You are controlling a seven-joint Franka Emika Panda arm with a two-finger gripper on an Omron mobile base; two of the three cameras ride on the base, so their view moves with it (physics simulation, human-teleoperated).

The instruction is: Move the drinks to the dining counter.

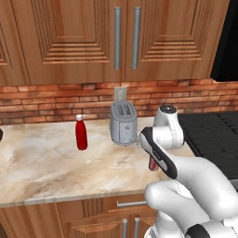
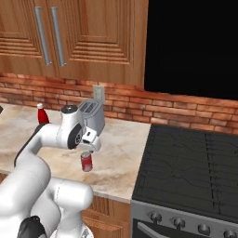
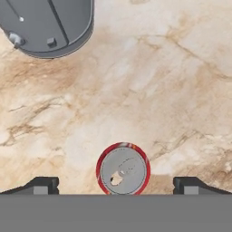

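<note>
Fingers point(image 3: 41, 185) spread wide, empty, hovering over small red soda can point(image 3: 123, 169) upright on marbled stone tabletop point(image 3: 149, 81). Can sits between fingertips, slightly off-centre. Best: centre, descend straight, close on sides.

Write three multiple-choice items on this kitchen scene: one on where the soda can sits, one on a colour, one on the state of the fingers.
1. Where does the soda can lie in the hand view?
A. between the two finger tips, seen from above
B. on top of the toaster
C. on the stove

2. What colour is the cap of the slim red bottle?
A. blue
B. white
C. black

3. How does the gripper stand?
A. shut on the can
B. shut on nothing
C. open, the fingers spread wide of the can

Answers: 1 A, the can's round top shows midway between the tips. 2 B, the left base view shows a white cap. 3 C, bare worktop shows between each tip and the can.
</note>
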